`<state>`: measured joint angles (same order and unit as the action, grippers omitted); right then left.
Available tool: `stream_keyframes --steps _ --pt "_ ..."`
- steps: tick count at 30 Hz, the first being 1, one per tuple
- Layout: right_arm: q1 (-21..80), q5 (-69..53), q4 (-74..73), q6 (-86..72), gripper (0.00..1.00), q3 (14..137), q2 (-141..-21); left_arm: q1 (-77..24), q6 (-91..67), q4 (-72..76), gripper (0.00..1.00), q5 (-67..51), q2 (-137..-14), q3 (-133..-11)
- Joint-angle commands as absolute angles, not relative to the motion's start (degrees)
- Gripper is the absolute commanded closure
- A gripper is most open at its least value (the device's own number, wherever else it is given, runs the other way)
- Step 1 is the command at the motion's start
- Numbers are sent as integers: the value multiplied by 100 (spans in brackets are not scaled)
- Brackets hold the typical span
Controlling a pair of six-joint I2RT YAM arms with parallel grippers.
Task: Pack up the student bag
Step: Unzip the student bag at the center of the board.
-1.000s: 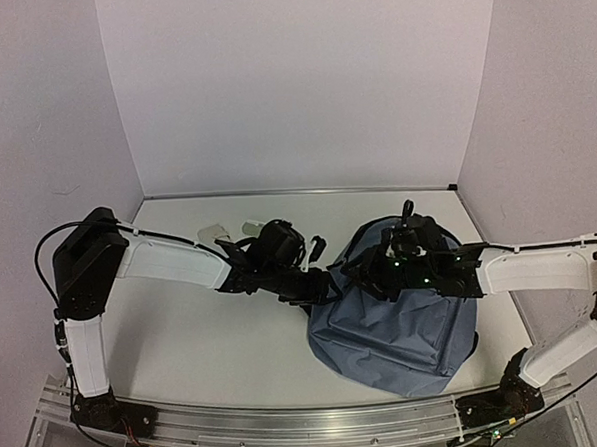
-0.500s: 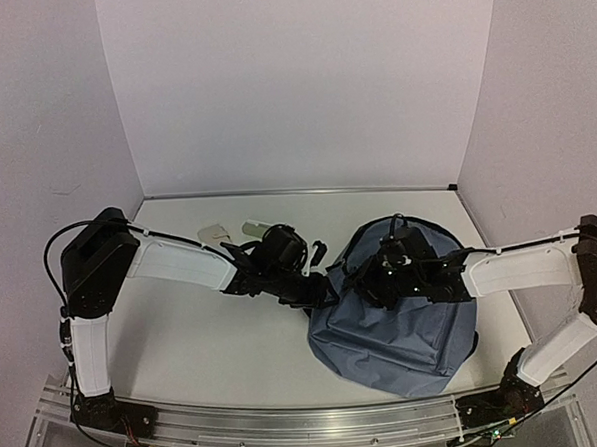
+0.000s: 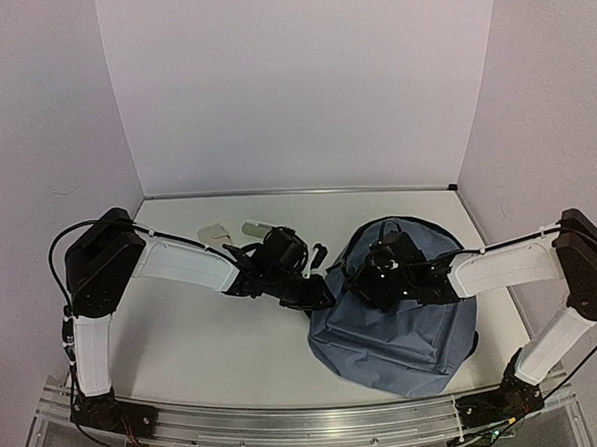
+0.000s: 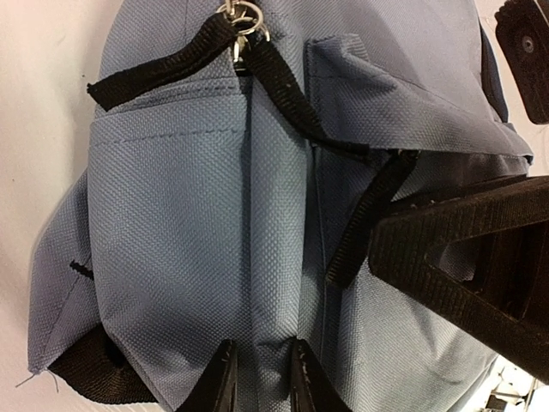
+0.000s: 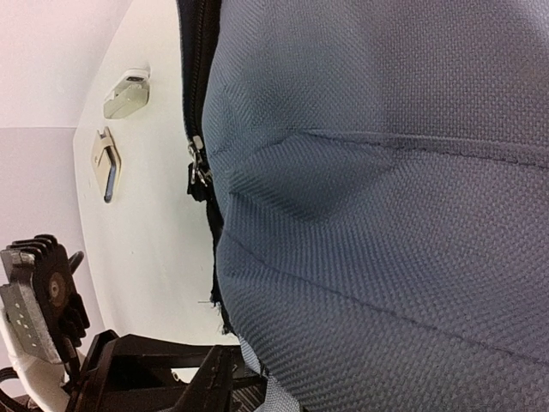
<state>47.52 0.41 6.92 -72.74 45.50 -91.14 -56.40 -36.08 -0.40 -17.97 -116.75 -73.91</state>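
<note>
On the right half of the table (image 3: pixel 204 339), seen from above, the student bag (image 3: pixel 404 328) lies flat with its dusty-blue fabric facing up and its rounded end toward the back wall. The left gripper (image 3: pixel 317 291) meets the bag's left edge, while the right gripper (image 3: pixel 379 274) sits on the upper part of the bag. Two small pale items (image 3: pixel 216 231) lie near the back of the table, well apart from the bag. From the left wrist, the left gripper (image 4: pixel 260 382) is clenched on a raised fold of the bag's blue cloth, its two fingertips (image 4: pixel 221 382) pinching the ridge between them. Black straps (image 4: pixel 274 77) run across the fabric to a metal ring (image 4: pixel 244 19) at the top, and the right gripper's black finger (image 4: pixel 455 257) presses onto the bag just beside one strap. From the right wrist, the bag's weave fills the middle and right. A zip (image 5: pixel 197 163) runs down its left edge, with the table and the two small pale items beyond it. Only a dark tip shows at the bottom edge against the cloth, so I cannot tell whether this gripper is grasping anything or released.
</note>
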Motion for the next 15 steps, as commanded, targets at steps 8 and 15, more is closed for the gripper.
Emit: stream_keyframes --steps 8,15 --pt "4743 863 757 -7438 81 4823 -9468 -5678 -3726 270 99 -2053 -11789 -7465" --pt "4745 1031 800 -7418 82 5010 -9567 -5678 -3757 278 100 -2065 -11748 -7399"
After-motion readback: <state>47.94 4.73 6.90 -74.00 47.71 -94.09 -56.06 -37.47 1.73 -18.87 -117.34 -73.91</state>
